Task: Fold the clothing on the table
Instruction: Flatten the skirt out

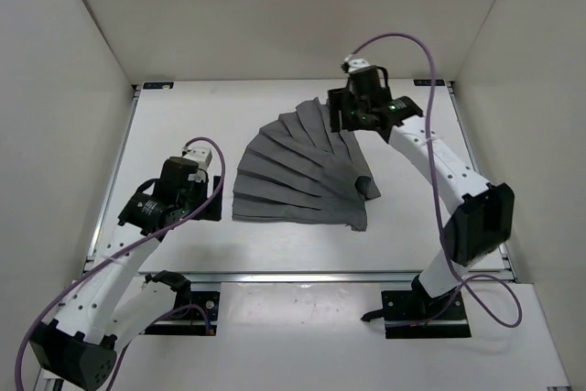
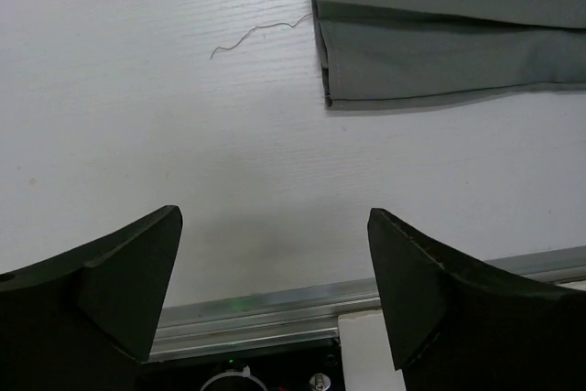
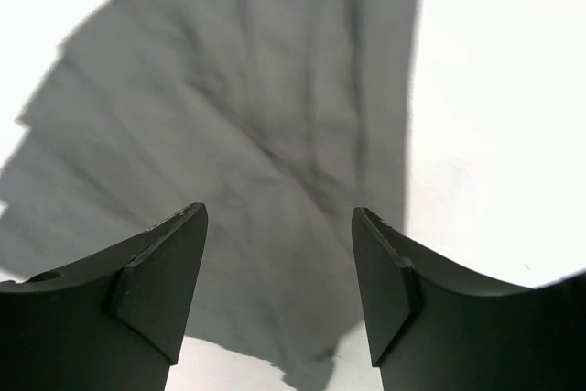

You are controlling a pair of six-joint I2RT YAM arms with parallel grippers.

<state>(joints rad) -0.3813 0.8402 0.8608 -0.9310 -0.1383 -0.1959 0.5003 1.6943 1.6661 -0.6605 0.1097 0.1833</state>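
Right tool (image 3: 279, 215): you are hovering it open and empty over the skirt (image 1: 293, 176)'s far corner; be lowering squarely onto the edge.
Left tool (image 2: 275, 217): you are holding it open and empty above the worktop (image 2: 137, 116).

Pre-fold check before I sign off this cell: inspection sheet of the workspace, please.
Surface: white table, metal rail at the near edge.
Job's things: grey pleated clothing lying fanned out, not yet folded.
Clutter: loose thread by the clothing's corner.
Grippers: left gripper open over bare table; right gripper open above the clothing; neither holds anything.
Cables: purple cables along both arms, off the clothing.
Surroundings: white walls on three sides.
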